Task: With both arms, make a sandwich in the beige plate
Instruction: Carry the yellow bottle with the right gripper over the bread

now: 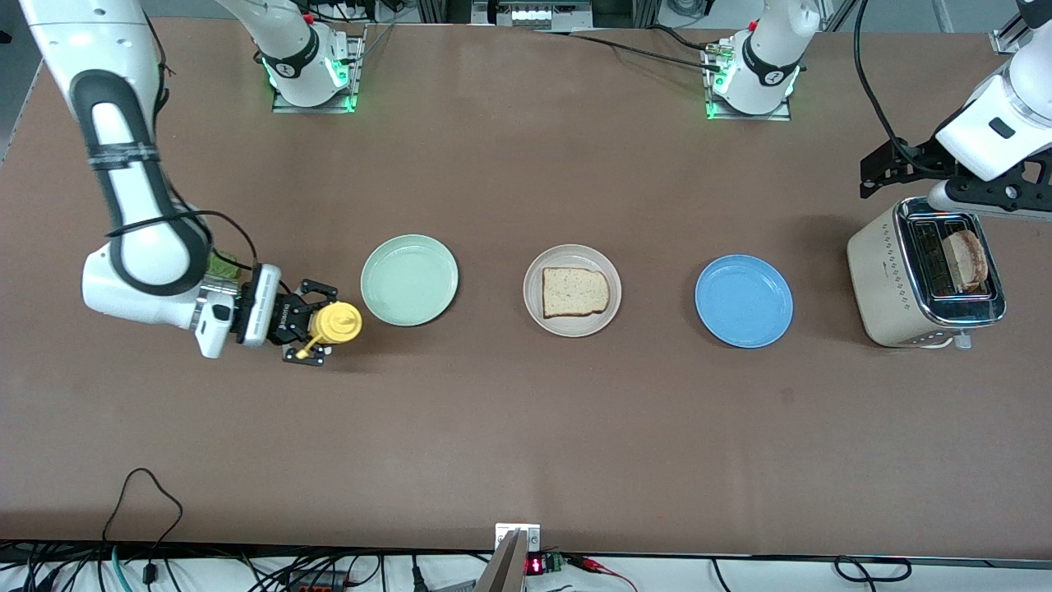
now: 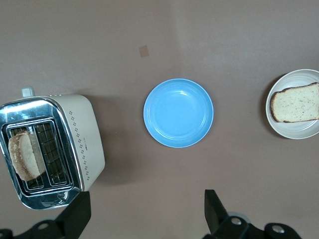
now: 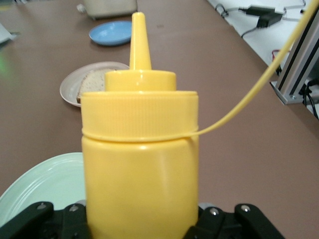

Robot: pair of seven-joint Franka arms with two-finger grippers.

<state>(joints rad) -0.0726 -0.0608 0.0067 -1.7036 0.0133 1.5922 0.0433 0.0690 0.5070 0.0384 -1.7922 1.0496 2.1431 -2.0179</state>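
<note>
Right gripper (image 1: pixel 316 333) at the right arm's end of the table, beside the mint-green plate (image 1: pixel 409 279), fingers clamped around a yellow squeeze bottle (image 1: pixel 335 323). Bottle upright in the right wrist view (image 3: pixel 140 164), pointed nozzle up, a thin yellow tether curving away from the cap ring. A scrap of green lettuce (image 1: pixel 220 265) visible next to the right arm's wrist; resting place not discernible.

In a row along the middle of the table: mint-green plate, then beige plate (image 1: pixel 573 290), then blue plate (image 1: pixel 744 301), well apart from one another. On the beige plate, one bread slice (image 1: pixel 574 292) lying flat, uncovered. Mint-green and blue plates bare.

Toward the left arm's end, a cream toaster (image 1: pixel 879 275) with chrome top, a second bread slice (image 1: pixel 966 260) standing upright in one slot.

Left gripper (image 2: pixel 142 211) held in the air over the table near the toaster, fingers spread wide, holding nothing; toaster, blue plate and beige plate all in its wrist view.
</note>
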